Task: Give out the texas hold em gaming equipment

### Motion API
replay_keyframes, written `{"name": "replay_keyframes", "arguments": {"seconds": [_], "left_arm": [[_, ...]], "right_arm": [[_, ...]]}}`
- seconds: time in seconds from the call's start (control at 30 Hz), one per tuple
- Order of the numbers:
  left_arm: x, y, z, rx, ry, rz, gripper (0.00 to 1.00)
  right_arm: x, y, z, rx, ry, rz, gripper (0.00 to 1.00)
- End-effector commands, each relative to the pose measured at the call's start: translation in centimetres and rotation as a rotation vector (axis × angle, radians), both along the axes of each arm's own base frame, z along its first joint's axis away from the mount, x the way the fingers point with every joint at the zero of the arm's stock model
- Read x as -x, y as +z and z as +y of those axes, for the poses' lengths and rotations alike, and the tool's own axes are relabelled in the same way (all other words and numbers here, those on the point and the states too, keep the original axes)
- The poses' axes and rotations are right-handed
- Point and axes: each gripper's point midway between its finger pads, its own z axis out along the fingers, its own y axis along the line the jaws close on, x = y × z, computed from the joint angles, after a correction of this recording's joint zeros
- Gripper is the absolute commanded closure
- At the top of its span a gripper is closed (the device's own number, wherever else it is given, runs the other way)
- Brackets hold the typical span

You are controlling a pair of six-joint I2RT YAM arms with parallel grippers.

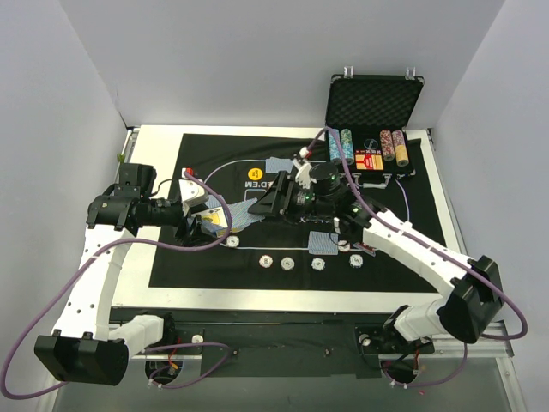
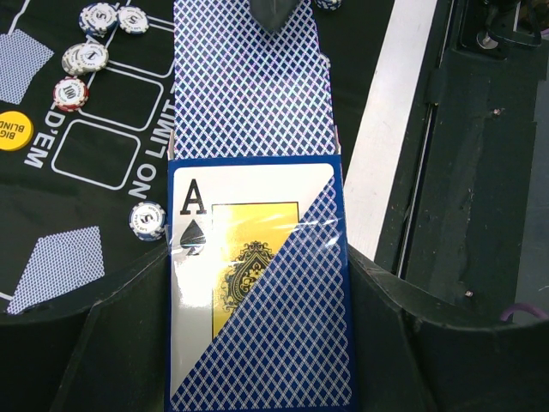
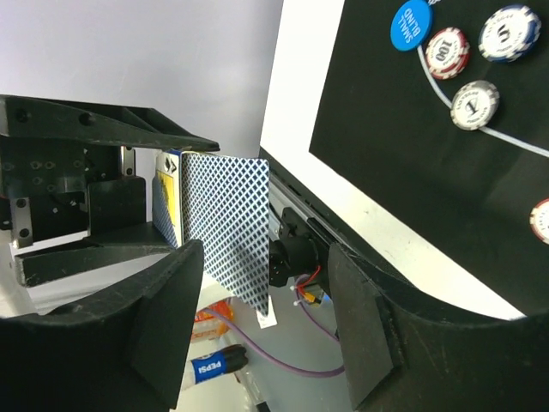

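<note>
My left gripper point(image 2: 257, 348) is shut on a card deck box point(image 2: 257, 292) with an ace of spades on it. A stack of blue-backed playing cards point(image 2: 244, 77) sticks out of the box's far end. My right gripper point(image 3: 266, 257) stands open around the edge of those cards point(image 3: 227, 223), with a gap on both sides. From above, the box point(image 1: 214, 221) and both grippers meet left of the mat's centre, the right gripper point(image 1: 257, 206) facing the left gripper point(image 1: 202, 225). Poker chips point(image 1: 288, 262) lie in a row on the mat's near side. A yellow button point(image 1: 254, 172) and a blue button point(image 3: 410, 24) lie on the felt.
The black foam-lined case point(image 1: 375, 103) stands open at the back right with chip stacks point(image 1: 347, 142) inside it. Face-down cards point(image 1: 319, 243) lie on the black mat point(image 1: 171, 266). A white border runs round the mat.
</note>
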Motion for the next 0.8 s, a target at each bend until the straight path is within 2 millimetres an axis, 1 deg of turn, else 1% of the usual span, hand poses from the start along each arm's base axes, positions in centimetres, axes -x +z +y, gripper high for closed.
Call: {"name": "replay_keyframes", "arguments": {"seconds": [0.0, 0.07, 0.2, 0.27, 0.43, 0.53, 0.67, 0.77], "left_arm": [[-0.1, 2.7, -0.6, 0.058, -0.029, -0.093, 0.89], [-0.1, 2.7, -0.6, 0.057, -0.027, -0.091, 0.89], [-0.1, 2.6, -0.5, 0.053, -0.024, -0.093, 0.89], [-0.1, 2.5, -0.5, 0.054, -0.025, -0.091, 0.89], [-0.1, 2.6, -0.6, 0.058, -0.025, -0.093, 0.89], [-0.1, 2.6, -0.6, 0.058, -0.025, -0.093, 0.89], [-0.1, 2.6, -0.5, 0.054, -0.023, -0.097, 0.89], [-0.1, 2.6, -0.5, 0.056, -0.023, -0.095, 0.89]], "right_arm": [[0.1, 1.5, 2.1, -0.043, 0.045, -0.034, 0.46], [0.1, 1.5, 2.1, -0.045, 0.043, -0.035, 0.51], [0.1, 1.6, 1.7, -0.045, 0.03, -0.036, 0.66], [-0.1, 1.5, 1.2, -0.043, 0.018, -0.039, 0.7], [-0.4, 1.7, 0.3, -0.042, -0.001, -0.045, 0.73], [-0.5, 1.4, -0.2, -0.035, -0.011, -0.042, 0.75], [-0.5, 1.4, -0.6, -0.035, -0.019, -0.039, 0.78], [-0.5, 1.5, -0.8, -0.033, -0.02, -0.046, 0.78]]}}
